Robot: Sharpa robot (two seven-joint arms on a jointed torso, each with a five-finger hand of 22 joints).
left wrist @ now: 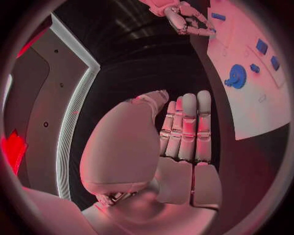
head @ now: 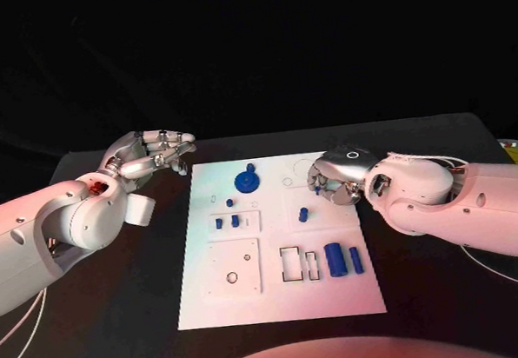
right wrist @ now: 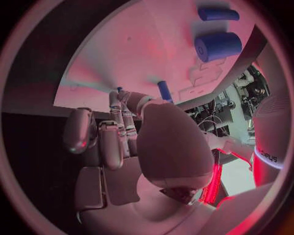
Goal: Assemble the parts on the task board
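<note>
From the head camera we see the white task board [head: 223,301] on the black table [head: 451,314], blue parts on it: a round wheel-like part [head: 247,181] and a thick cylinder [head: 336,259]. The left hand [head: 150,159] hovers off the board's far left corner, fingers curled in, holding nothing. The right hand [head: 335,179] sits over the board's right edge.

At the left wrist, we see straight fingers [left wrist: 186,127] pressed together.

At the right wrist, fingers [right wrist: 116,117] reach the board; they pinch a small blue peg. We read "sharpa", upside down, on a white body beside them.

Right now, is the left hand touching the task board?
Apart. In the head view the left hand sits off the task board's far left corner, with a strip of black table between its fingertips and the white edge.
</note>
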